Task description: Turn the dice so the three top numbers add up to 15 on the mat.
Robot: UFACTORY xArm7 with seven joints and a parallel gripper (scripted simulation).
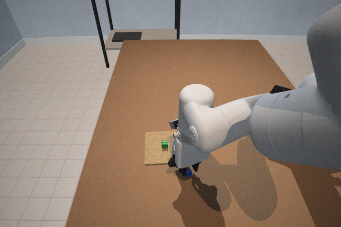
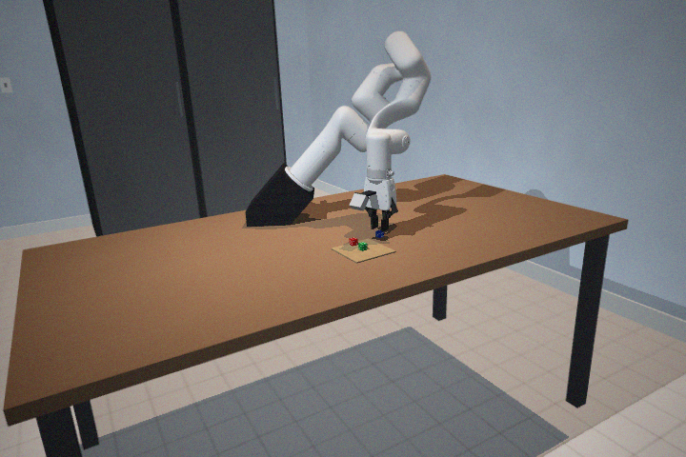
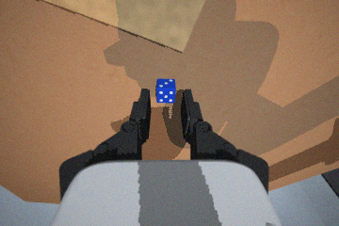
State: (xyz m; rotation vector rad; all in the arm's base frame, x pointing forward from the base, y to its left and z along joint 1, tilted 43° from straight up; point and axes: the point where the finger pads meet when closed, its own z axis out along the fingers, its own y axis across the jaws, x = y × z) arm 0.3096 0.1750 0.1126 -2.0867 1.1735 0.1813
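Note:
The blue die [image 1: 189,172] [image 2: 379,234] [image 3: 166,91] lies on the table just off a corner of the tan mat [image 1: 151,153] [image 2: 361,257] [image 3: 153,21]. In the wrist view it shows five pips on what seems its top and three on a side. My gripper [image 1: 188,170] [image 2: 379,228] [image 3: 166,100] points down over it, partly open, with a gap on each side of the die. The green die [image 1: 164,144] [image 2: 362,246] sits on the mat, its top apparently six. The red die [image 2: 353,241] is on the mat too; its top is unreadable, and the arm hides it in the top view.
The brown table [image 1: 122,187] [image 2: 166,296] carries the arm's base [image 2: 276,202]. The wrist camera housing [image 1: 173,123] [image 2: 360,201] sticks out from the gripper above the mat. A shelf unit [image 1: 160,33] stands beyond the table's far end.

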